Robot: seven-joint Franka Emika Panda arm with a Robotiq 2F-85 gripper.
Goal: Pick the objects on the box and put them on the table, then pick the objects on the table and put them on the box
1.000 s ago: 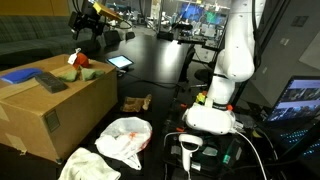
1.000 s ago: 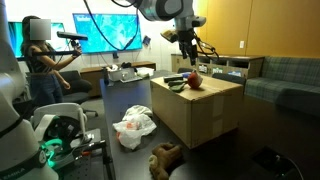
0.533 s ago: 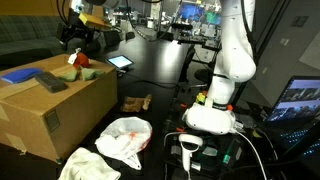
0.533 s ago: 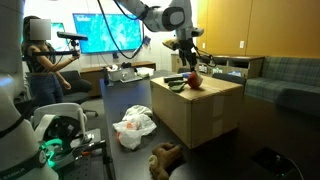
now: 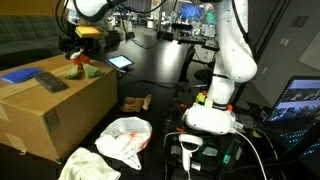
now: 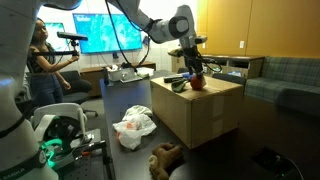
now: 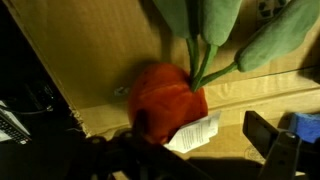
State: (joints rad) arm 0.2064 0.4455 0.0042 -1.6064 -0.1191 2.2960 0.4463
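A red-orange plush vegetable (image 7: 165,95) with green leaves and a white tag lies on the cardboard box (image 5: 70,105), near its far edge. It shows in both exterior views (image 5: 79,66) (image 6: 198,82). My gripper (image 7: 200,148) is open and hangs just above the plush, one finger on each side of its lower end. It shows low over the box in both exterior views (image 5: 76,47) (image 6: 192,66). A flat black object (image 5: 50,82) (image 6: 178,86) also lies on the box top, beside a blue patch (image 5: 22,75).
A white plastic bag (image 5: 126,140) (image 6: 135,126) lies on the table next to the box. A brown plush (image 6: 164,157) lies on the table in front. A tablet (image 5: 120,62) rests on the dark table. A person (image 6: 42,60) stands at the back.
My gripper has moved across and down from above the box to just over the red-orange plush. The objects on the box have not moved.
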